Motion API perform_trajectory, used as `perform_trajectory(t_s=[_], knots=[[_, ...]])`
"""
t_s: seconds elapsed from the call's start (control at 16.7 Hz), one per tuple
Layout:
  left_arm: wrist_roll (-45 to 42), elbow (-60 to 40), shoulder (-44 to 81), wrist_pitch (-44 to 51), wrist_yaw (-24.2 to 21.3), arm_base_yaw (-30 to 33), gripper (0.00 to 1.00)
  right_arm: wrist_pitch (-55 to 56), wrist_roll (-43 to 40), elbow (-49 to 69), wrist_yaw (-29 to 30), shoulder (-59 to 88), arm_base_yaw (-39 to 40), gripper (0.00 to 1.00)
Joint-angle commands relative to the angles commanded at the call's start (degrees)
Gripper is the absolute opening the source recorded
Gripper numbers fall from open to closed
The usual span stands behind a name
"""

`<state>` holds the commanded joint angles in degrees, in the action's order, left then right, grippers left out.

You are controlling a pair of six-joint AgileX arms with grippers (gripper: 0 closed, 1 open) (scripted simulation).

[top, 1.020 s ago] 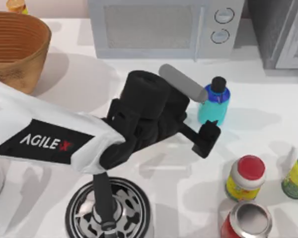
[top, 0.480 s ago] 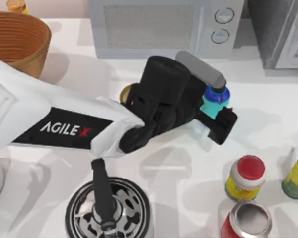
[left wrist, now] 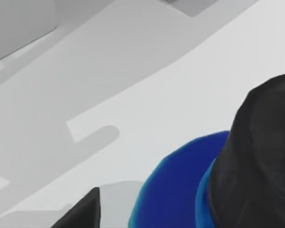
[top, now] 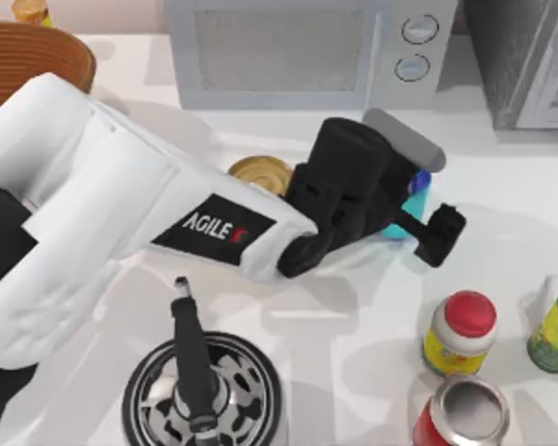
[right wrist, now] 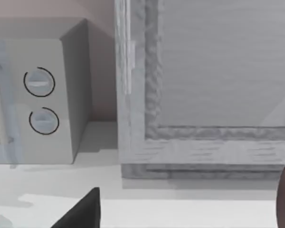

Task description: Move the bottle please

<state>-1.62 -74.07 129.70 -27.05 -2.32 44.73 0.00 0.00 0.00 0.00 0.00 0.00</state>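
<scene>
On the smooth white table point(top: 502, 279), before the boxy grey microwave point(top: 298, 51), the left gripper point(top: 426, 206) brackets the glossy teal bottle point(top: 417, 190); whether the fingers grip it cannot be told.

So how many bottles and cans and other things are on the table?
Bottles: 3 – the bottle between the left gripper fingers, red-capped bottle, green-capped bottle
Cans: 2 – yellow can, red can
Baskets: 1 – basket
Microwaves: 1 – microwave
Round black-and-white pan with a handle: 1 – pan
Total: 8
</scene>
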Motion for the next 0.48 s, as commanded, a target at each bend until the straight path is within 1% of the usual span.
perform_trajectory(t_s=[0.36,0.48], knots=[[-0.04,-0.88,1.45,-0.58,-0.11,-0.1,1.0,0.0,0.0,0.0,0.0,0.0,0.0,1.0],[-0.04,-0.88,1.45,-0.58,-0.11,-0.1,0.85,0.0,0.0,0.0,0.0,0.0,0.0,1.0]])
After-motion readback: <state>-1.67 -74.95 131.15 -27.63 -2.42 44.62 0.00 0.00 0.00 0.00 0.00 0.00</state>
